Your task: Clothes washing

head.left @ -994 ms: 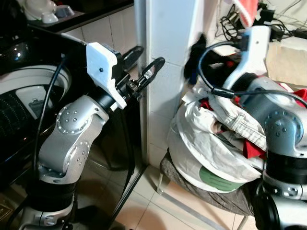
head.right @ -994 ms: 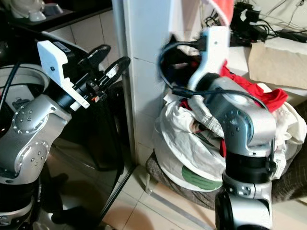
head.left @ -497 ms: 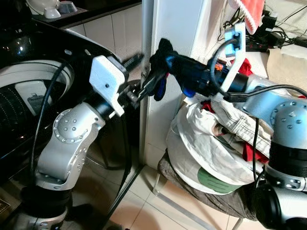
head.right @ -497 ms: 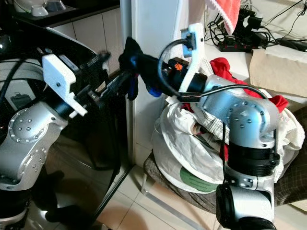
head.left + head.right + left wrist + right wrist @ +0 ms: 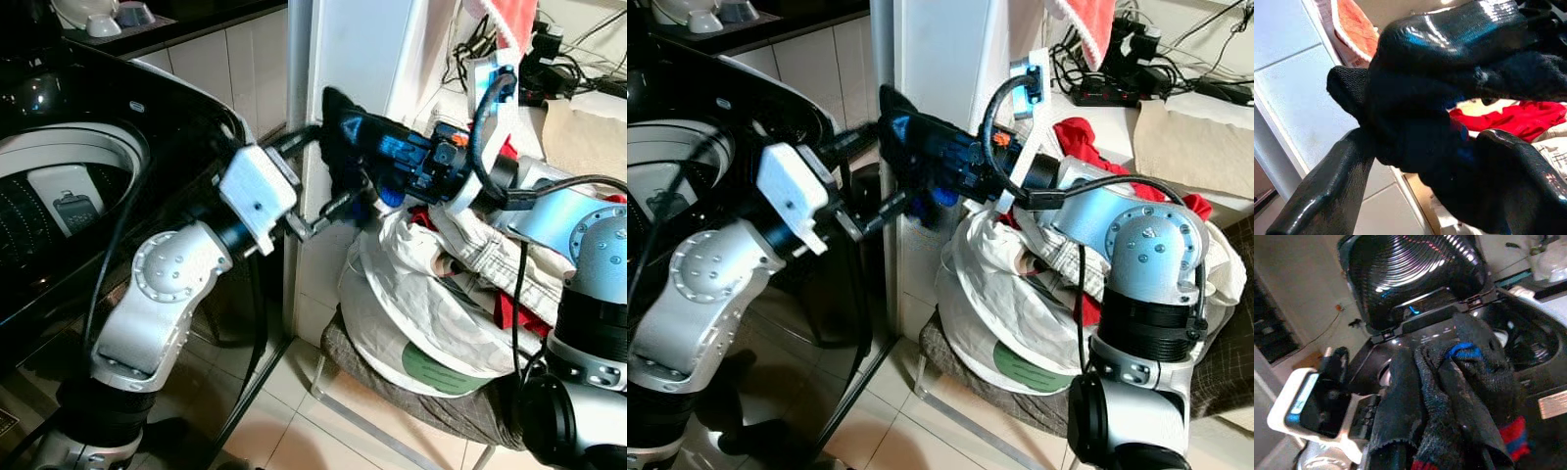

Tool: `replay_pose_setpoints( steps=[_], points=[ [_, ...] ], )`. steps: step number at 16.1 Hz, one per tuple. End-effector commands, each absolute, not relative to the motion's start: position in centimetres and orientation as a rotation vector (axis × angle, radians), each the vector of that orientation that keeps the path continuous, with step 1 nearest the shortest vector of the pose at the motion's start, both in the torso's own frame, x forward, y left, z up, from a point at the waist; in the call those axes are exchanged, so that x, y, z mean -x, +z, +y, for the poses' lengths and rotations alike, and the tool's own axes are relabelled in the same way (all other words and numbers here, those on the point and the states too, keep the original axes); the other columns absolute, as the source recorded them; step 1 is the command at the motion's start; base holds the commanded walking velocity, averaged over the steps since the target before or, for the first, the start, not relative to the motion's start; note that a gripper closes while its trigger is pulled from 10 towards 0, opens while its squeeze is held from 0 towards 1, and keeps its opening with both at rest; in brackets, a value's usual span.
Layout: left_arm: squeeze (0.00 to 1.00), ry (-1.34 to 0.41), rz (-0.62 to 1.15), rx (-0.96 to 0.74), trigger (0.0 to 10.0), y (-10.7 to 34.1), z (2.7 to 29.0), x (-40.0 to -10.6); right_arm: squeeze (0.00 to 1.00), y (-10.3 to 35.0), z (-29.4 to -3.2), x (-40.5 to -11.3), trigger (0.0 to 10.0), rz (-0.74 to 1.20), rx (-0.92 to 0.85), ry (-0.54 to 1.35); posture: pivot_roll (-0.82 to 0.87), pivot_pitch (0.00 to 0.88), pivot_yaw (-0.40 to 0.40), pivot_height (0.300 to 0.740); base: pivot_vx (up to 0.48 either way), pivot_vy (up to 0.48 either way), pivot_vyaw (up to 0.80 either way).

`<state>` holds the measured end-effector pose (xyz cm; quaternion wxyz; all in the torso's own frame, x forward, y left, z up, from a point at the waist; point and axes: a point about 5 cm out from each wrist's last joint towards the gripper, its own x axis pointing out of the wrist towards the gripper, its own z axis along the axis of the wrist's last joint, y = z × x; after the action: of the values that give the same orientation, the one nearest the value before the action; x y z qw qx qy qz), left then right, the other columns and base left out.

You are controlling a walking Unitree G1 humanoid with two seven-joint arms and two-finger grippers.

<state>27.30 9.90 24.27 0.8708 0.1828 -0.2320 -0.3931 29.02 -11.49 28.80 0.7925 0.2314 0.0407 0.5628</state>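
A black garment (image 5: 345,135) with blue trim hangs from my right gripper (image 5: 377,157), which is shut on it and reaches left past the white pillar toward the black top-loading washing machine (image 5: 69,108). My left gripper (image 5: 343,162) stands open, one finger above the garment and one below. In the left wrist view the garment (image 5: 1420,122) bulges between the two spread fingers (image 5: 1322,196). In the right wrist view the garment (image 5: 1449,391) drapes over my fingers, with the machine's raised lid (image 5: 1410,274) behind it.
A heap of white and red laundry (image 5: 441,294) lies on a padded stool (image 5: 392,377) at the right. A white tiled pillar (image 5: 343,59) stands between the stool and the machine. Cables and power strips (image 5: 549,49) sit on the counter behind.
My right gripper has swung left from the laundry heap, bringing the black garment with it. My left gripper has moved right and lower, so its fingers now straddle the garment.
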Motion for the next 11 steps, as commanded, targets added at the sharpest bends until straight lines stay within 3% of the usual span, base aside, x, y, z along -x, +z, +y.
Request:
replay_pose_setpoints(
  steps=[1,4,5,8,9,10,11],
  points=[
    [0.0,-0.828,-0.495,-0.364,10.0,24.4,9.7,-27.4,0.0,29.2,-11.8,-28.5,0.0,0.074,-0.503,1.234,-0.05,0.0,-0.061,0.74,0.0,0.0,0.0],
    [0.0,-0.85,-0.522,-0.279,10.0,24.8,9.6,-27.1,0.0,29.0,-11.8,-28.1,0.0,0.09,-0.501,1.252,-0.05,0.0,-0.059,0.74,0.0,0.0,0.0],
    [0.0,-0.887,-0.531,-0.151,10.0,25.2,9.7,-26.7,0.0,28.8,-11.9,-28.0,0.0,0.099,-0.506,1.253,-0.05,0.0,-0.059,0.74,0.0,0.0,0.0],
    [0.0,-0.908,-0.528,-0.127,10.0,25.0,9.6,-26.5,0.0,28.8,-12.0,-27.9,0.0,0.104,-0.516,1.257,-0.05,0.0,-0.058,0.74,0.0,0.0,0.0],
    [0.0,-0.94,-0.52,-0.103,8.0,24.9,9.4,-26.3,0.0,28.7,-12.1,-27.9,0.0,0.109,-0.516,1.257,-0.05,0.0,-0.059,0.74,0.0,0.0,0.0],
    [0.0,-0.958,-0.516,-0.093,2.9,24.8,9.3,-26.1,0.0,28.7,-12.1,-27.9,0.0,0.111,-0.515,1.257,-0.05,0.0,-0.059,0.74,0.0,0.0,0.0],
    [0.0,-0.975,-0.509,-0.071,0.0,24.8,9.3,-26.0,0.0,28.7,-12.1,-27.8,0.0,0.111,-0.515,1.257,-0.05,0.0,-0.059,0.74,0.0,0.0,0.0]
  ],
)
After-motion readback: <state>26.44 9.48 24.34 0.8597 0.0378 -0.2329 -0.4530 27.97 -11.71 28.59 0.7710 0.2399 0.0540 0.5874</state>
